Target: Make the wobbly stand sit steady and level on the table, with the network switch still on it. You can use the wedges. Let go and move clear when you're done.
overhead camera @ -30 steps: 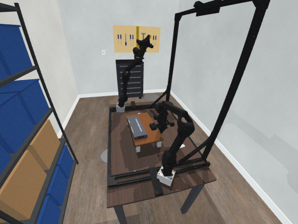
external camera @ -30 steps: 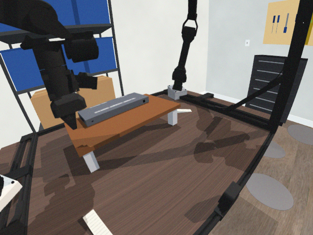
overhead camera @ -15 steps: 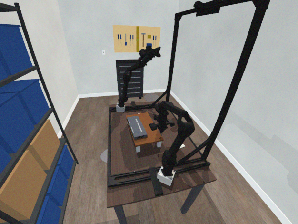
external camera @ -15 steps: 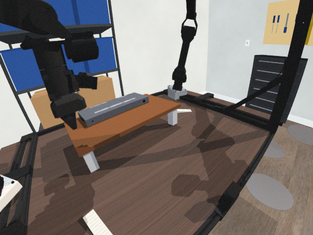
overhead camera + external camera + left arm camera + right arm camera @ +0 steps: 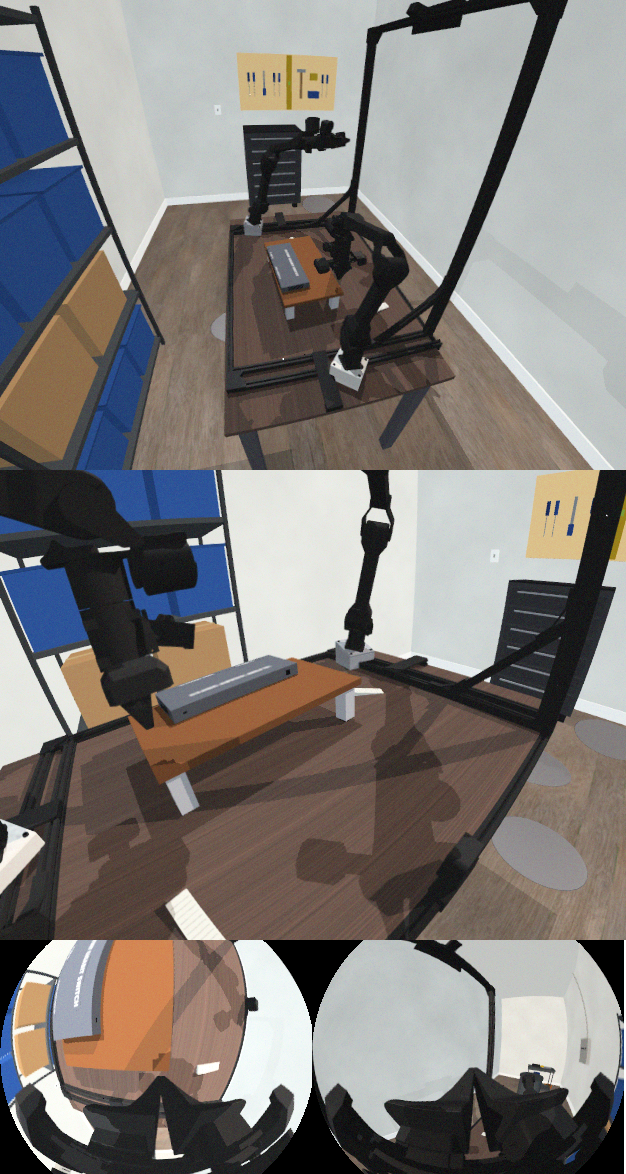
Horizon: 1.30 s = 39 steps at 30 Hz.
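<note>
The grey, box-shaped network switch (image 5: 287, 267) (image 5: 227, 687) (image 5: 79, 995) lies along the left side of the orange-brown wooden stand (image 5: 322, 275) (image 5: 262, 712) (image 5: 137, 1005). The left gripper (image 5: 341, 276) (image 5: 148, 725) (image 5: 160, 1079), fingers together and empty, points down by the stand's near end; contact is unclear. The right gripper (image 5: 348, 140) (image 5: 473, 1071), likewise closed on nothing, is raised at the far side. One ribbed white wedge (image 5: 382, 307) (image 5: 194, 916) (image 5: 207, 1068) lies on the table (image 5: 267, 338) (image 5: 283, 824) (image 5: 197, 1030), near right, apart from the stand.
</note>
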### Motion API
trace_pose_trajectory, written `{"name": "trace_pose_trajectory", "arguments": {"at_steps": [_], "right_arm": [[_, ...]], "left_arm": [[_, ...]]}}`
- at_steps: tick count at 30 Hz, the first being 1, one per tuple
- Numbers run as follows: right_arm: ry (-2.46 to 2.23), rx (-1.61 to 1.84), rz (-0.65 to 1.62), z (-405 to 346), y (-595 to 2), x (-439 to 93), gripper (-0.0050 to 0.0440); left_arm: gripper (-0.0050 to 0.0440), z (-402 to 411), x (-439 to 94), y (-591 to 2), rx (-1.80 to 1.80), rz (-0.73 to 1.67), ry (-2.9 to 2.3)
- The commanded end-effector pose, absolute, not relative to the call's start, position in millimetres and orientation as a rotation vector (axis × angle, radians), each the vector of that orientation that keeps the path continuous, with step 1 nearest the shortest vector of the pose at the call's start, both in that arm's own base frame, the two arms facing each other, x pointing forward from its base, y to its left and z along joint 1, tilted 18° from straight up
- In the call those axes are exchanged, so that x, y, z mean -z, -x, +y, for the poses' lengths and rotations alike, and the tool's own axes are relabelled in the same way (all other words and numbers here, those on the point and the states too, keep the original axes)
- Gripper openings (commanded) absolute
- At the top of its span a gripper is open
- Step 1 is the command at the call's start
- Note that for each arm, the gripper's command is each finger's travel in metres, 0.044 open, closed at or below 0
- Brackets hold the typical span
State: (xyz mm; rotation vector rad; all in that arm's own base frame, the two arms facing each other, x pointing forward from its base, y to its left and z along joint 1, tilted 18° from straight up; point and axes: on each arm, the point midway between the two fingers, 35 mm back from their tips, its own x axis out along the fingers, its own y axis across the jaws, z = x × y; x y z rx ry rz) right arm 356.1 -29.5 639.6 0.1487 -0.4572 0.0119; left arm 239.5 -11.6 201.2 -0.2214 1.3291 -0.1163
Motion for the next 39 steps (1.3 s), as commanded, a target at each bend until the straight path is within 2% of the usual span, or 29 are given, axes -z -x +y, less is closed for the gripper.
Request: {"name": "trace_pose_trajectory", "arguments": {"at_steps": [1, 8, 15, 20, 25, 32, 39], "right_arm": [[-0.189, -0.014, -0.302, -30.1, -382.2, -600.2, 0.0000], [-0.291, -0.002, 0.080, -29.3, -421.6, -497.8, 0.0000], [-0.292, 0.004, 0.094, -29.7, -421.0, -495.1, 0.0000], [-0.368, 0.026, 0.369, -26.4, -428.3, -420.2, 0.0000], [-0.444, 0.062, 0.643, -21.3, -419.0, -350.3, 0.0000], [-0.445, 0.068, 0.655, -21.4, -416.1, -350.0, 0.0000], [-0.552, 0.143, 1.050, -11.1, -378.5, -264.6, 0.0000]], "left_arm": [[0.0000, -11.6, -201.2, -239.5, 0.116, 1.329, 0.221], [0.0000, -11.6, -201.2, -239.5, 0.116, 1.329, 0.221], [0.0000, -11.6, -201.2, -239.5, 0.116, 1.329, 0.221], [0.0000, -11.6, -201.2, -239.5, 0.116, 1.329, 0.221], [0.0000, -11.6, -201.2, -239.5, 0.116, 1.329, 0.221], [0.0000, -11.6, -201.2, -239.5, 0.116, 1.329, 0.221], [0.0000, -11.6, -201.2, -239.5, 0.116, 1.329, 0.221]]}}
